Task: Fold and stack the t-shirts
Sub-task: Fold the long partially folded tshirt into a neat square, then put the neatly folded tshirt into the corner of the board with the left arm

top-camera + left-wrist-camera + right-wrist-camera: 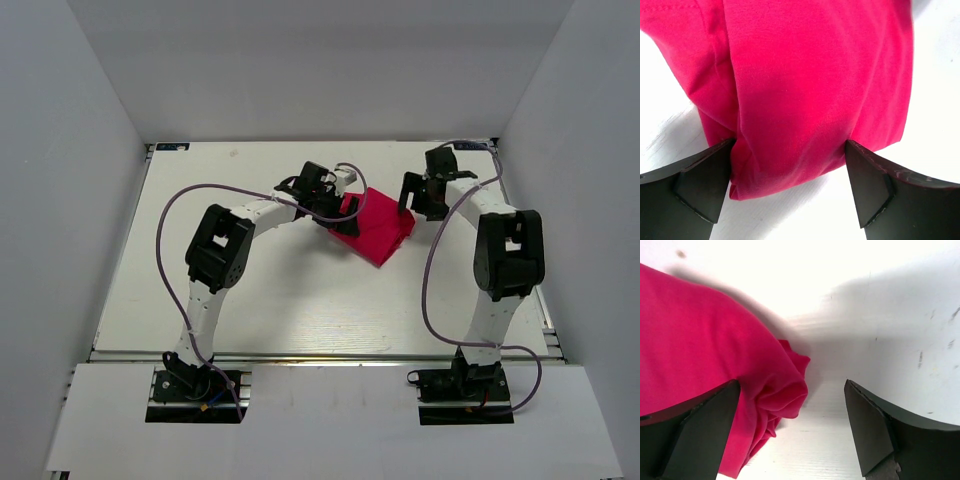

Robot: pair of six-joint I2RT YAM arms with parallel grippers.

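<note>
A crimson-pink t-shirt (pixel 380 228) lies folded into a small bundle at the back middle of the white table (pixel 250 290). My left gripper (pixel 343 208) is at its left edge, open. In the left wrist view a folded edge of the t-shirt (pixel 805 90) lies between the wide-apart fingers (pixel 700 185), loose on the table. My right gripper (pixel 412 205) hovers at the bundle's right end, open. In the right wrist view a bunched corner of the t-shirt (pixel 710 370) sits by the left finger (pixel 705 435), free of the right finger.
Grey walls enclose the table on three sides. Purple cables (pixel 175 215) loop from both arms over the table. Bare white table (pixel 880 315) lies to the right of the shirt.
</note>
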